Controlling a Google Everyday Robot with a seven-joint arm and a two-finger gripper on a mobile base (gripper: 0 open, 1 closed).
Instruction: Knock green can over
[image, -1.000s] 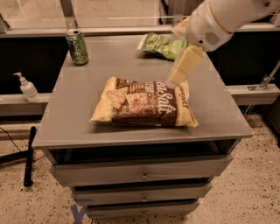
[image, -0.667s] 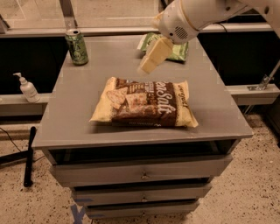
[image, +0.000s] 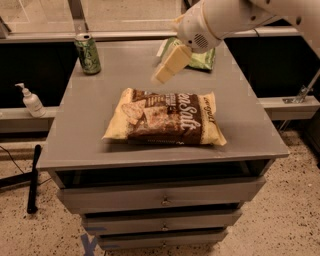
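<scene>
The green can (image: 88, 53) stands upright at the far left corner of the grey cabinet top (image: 85, 125), with a silver top and pale markings. My gripper (image: 164, 73) hangs from the white arm above the middle back of the top, well to the right of the can and above the far edge of the brown chip bag (image: 166, 118). It touches nothing.
A crinkled green chip bag (image: 197, 57) lies at the far right, partly behind my arm. The brown and cream chip bag lies flat in the middle. A soap dispenser (image: 31, 100) stands on a ledge to the left. Drawers (image: 162, 197) sit below the top.
My arm and gripper have swung left across the back of the top, from beside the green chip bag toward the middle, nearer to the can. The can and bags have not moved.
</scene>
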